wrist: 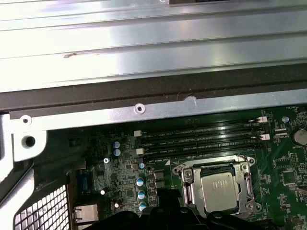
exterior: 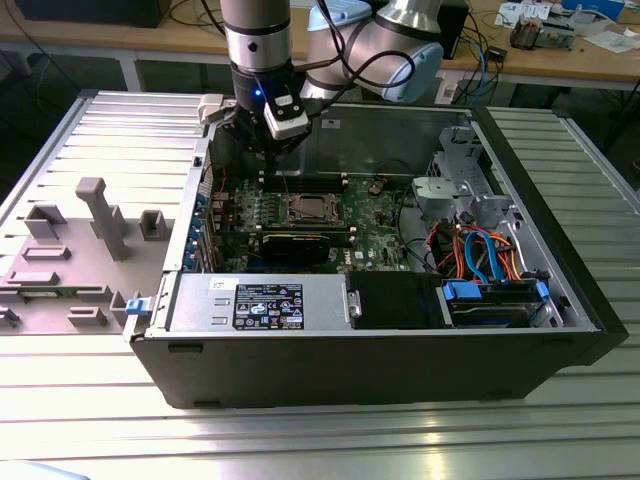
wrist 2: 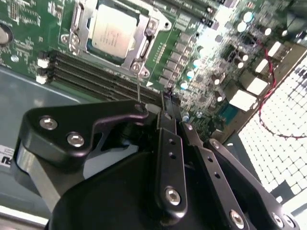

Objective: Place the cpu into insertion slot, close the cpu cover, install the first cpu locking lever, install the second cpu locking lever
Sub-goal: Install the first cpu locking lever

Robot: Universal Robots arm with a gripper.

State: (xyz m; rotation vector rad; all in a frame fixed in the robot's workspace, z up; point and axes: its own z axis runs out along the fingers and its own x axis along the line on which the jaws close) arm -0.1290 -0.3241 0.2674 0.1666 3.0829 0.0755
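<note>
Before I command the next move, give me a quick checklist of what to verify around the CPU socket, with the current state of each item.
1. cpu lying flat in its socket: ok.
2. cpu cover down flat around the cpu: ok.
3. Locking levers latched: cannot tell; a thin rod stands up from the socket's corner.
4. gripper off the socket, by the memory slots: ok.
5. Gripper empty: ok.
</note>
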